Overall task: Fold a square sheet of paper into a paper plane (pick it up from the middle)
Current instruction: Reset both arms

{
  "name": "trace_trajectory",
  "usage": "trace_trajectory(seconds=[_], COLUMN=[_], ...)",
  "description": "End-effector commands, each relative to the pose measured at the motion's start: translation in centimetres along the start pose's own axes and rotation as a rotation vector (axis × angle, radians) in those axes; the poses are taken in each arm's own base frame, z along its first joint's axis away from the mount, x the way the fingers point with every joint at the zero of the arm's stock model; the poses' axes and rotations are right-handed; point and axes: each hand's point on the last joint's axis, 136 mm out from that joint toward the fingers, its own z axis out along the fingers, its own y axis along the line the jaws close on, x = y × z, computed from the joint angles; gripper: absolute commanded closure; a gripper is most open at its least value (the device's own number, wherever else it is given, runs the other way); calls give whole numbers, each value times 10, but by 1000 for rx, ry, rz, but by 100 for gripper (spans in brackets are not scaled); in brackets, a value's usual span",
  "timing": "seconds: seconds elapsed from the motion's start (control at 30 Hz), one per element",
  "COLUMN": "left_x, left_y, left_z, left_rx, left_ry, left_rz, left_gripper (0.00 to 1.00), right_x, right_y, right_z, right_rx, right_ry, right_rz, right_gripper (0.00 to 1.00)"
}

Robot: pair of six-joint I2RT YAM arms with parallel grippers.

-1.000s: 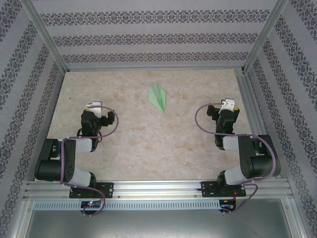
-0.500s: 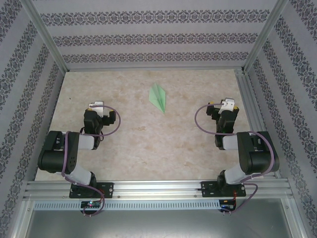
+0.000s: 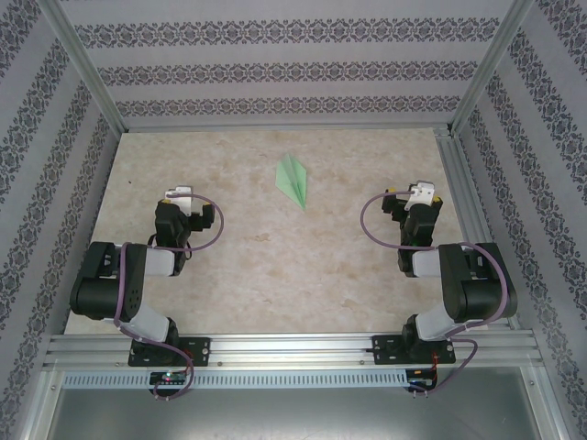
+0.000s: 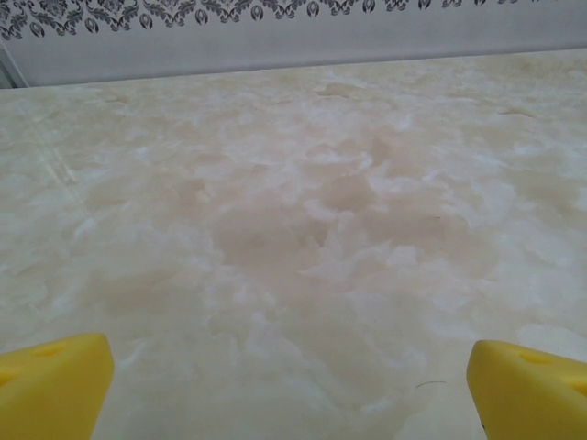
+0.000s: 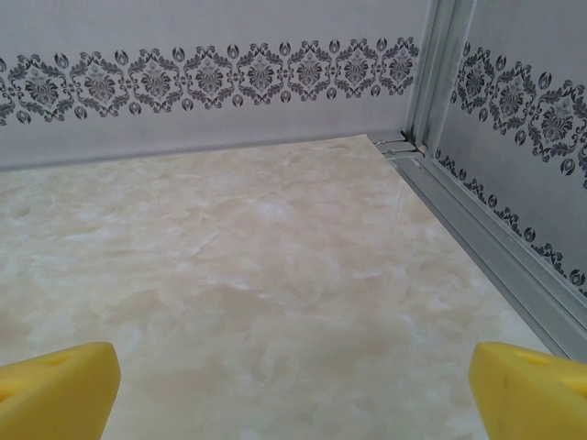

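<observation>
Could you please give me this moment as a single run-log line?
paper plane: folded, lying on table, far centre | left gripper: open, empty | right gripper: open, empty | plane contact: none

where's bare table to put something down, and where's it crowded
The table is bare between the left hand and the right hand, from the paper plane to the near edge. Both far corners flanking the plane are free too. Crowded: around each arm.

paper plane (image 3: 293, 181): pale mint-green | table (image 3: 275, 275): beige marbled | walls (image 3: 275, 69): pale grey, dark damask bands | fingers (image 4: 55, 390): yellow | arms (image 3: 105, 291): black | cables (image 3: 367, 225): purple
</observation>
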Motion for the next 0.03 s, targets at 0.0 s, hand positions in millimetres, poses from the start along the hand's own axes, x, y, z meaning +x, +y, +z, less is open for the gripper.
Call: trace_trajectory(seconds=[0.0], left_x=[-11], left_y=[-5], left_z=[3], left_rx=[16], left_ry=[-27], left_rz=[20], left_gripper=[0], right_x=[-9], right_y=[3], right_z=[-1], right_rx=[-30], right_ry=[-43], right_rz=[6], right_gripper=[2])
